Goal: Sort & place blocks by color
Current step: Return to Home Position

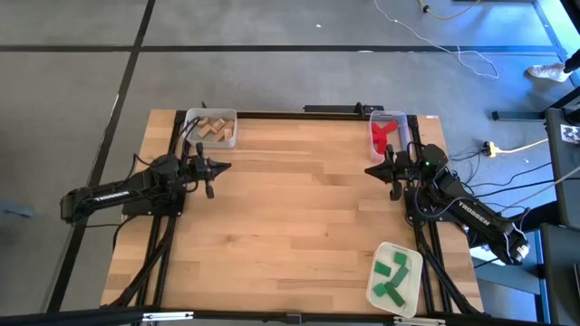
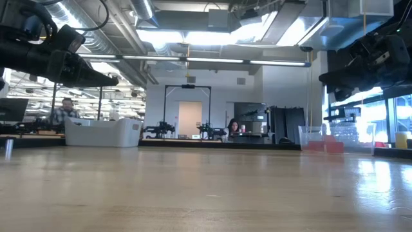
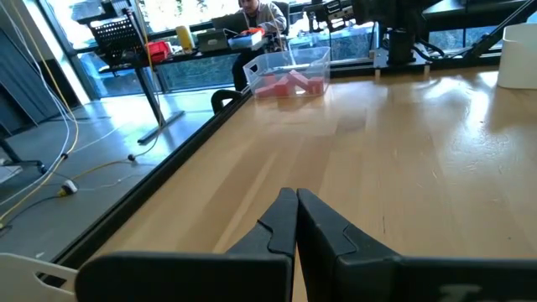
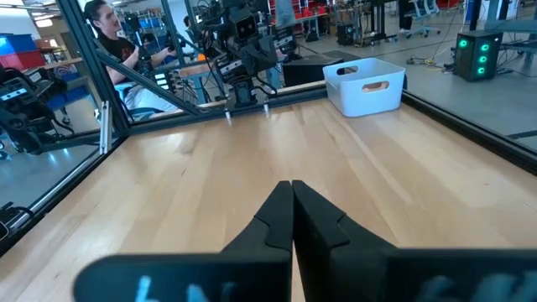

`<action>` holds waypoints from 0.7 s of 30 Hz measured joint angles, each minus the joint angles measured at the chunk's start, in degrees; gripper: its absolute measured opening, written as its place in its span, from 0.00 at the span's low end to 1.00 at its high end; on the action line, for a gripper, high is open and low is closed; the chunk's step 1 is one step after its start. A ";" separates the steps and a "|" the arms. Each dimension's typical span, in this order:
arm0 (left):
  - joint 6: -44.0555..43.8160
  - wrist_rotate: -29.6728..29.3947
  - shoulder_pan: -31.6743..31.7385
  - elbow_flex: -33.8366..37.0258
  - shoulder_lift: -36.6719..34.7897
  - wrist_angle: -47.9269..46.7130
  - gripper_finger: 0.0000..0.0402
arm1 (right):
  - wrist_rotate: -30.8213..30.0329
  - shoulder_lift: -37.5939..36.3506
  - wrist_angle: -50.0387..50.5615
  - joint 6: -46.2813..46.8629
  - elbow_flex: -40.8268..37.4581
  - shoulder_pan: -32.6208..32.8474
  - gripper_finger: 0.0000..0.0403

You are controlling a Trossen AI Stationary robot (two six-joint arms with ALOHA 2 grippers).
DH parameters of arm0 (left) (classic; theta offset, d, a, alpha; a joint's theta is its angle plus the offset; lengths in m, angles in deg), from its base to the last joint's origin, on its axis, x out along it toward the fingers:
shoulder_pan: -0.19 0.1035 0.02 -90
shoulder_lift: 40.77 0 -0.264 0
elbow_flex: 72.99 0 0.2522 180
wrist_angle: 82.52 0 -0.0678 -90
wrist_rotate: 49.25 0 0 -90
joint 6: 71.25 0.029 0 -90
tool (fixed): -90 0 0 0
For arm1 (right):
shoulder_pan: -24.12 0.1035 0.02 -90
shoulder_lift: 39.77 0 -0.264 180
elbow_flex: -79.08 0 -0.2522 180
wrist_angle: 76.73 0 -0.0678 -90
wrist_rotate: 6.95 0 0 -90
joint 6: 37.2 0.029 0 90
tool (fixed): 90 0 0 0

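Tan wood blocks (image 1: 216, 129) lie in a clear bin (image 1: 192, 118) at the table's far left. Red blocks (image 1: 384, 132) lie in a clear bin (image 3: 289, 81) at the far right. Green blocks (image 1: 393, 276) lie on a white tray (image 1: 378, 295) at the near right corner. My left gripper (image 1: 227, 166) hangs shut over the table's left side, just near of the tan bin, holding nothing. My right gripper (image 1: 368, 169) hangs shut over the right side, just near of the red bin, also holding nothing. Both point level toward the table's middle.
The bare wooden tabletop (image 1: 299, 217) spreads wide between the two arms. A black frame rail (image 1: 272, 114) runs along the far edge. People sit at desks in the room beyond the table. Cables lie on the floor at the right.
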 joint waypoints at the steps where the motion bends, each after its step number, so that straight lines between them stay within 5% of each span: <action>1: 0.01 -0.01 0.00 0.00 0.00 0.00 0.00 | 0.00 0.00 0.00 0.00 0.00 0.00 0.00; 21: 0.02 -0.03 0.00 0.00 0.00 0.02 0.00 | -0.04 0.00 0.02 -0.07 0.00 0.00 0.03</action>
